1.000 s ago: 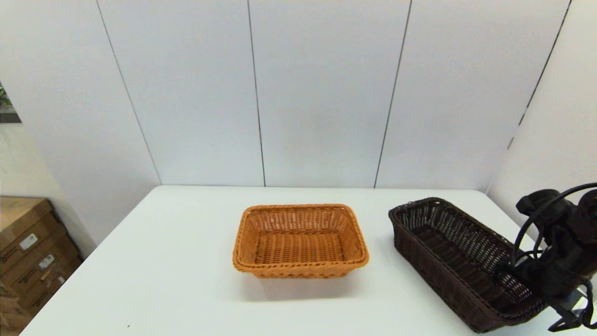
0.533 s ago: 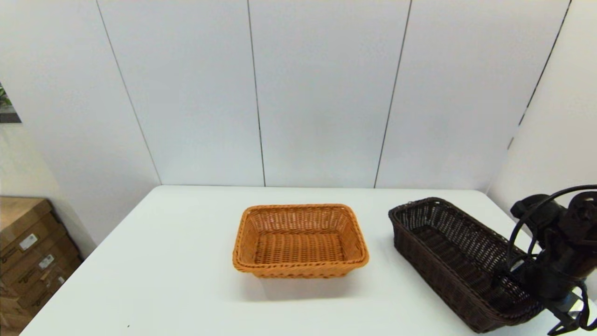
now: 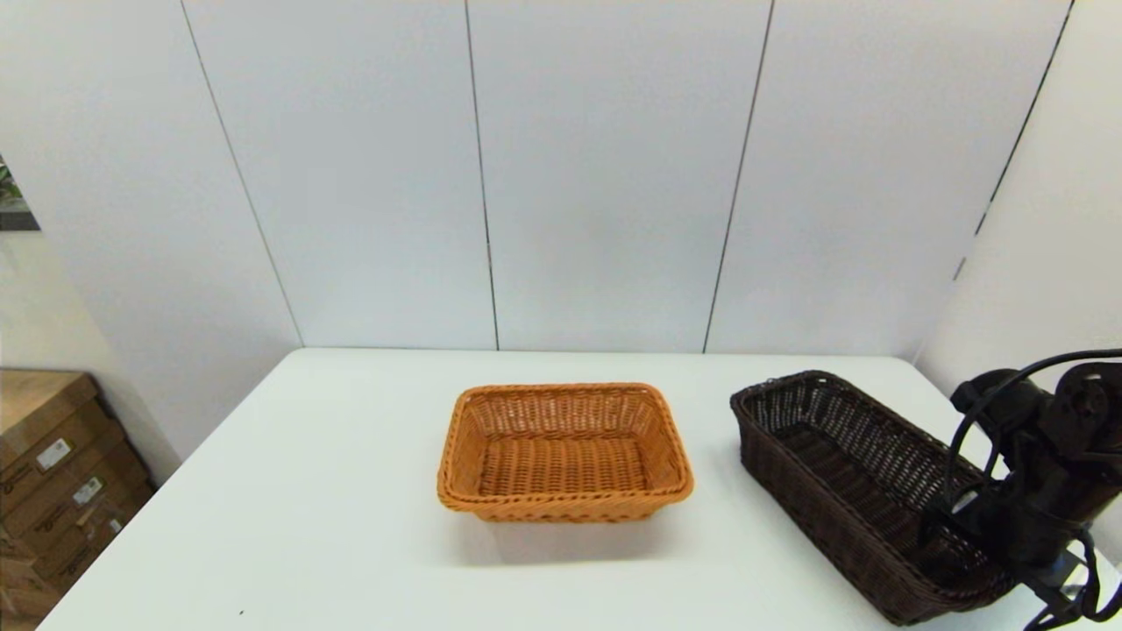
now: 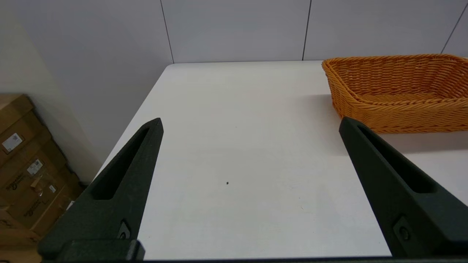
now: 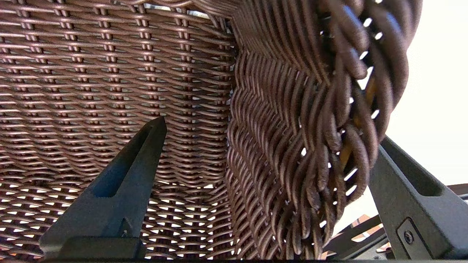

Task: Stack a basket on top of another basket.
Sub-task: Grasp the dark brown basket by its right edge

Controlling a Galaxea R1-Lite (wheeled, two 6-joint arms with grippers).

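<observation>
Right claw (image 5: 268, 131) spread astride dark basket (image 3: 855, 486) wall — left claw (image 4: 250, 126) spread, no legible labels

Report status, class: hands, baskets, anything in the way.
Right hand open, straddling dark basket wall. Left hand open, parked over table. Orange basket apart, unstacked. Nothing between baskets.

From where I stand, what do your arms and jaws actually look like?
The right arm is black and bulky, with rounded joint housings and a black cable looping over it in an arc. Each gripper ends in two long, matte, dark grey to black fingers that taper to a point, with a slot-shaped recess along the inner face and a small screw near the base; the right fingers match. No lettering shows.
</observation>
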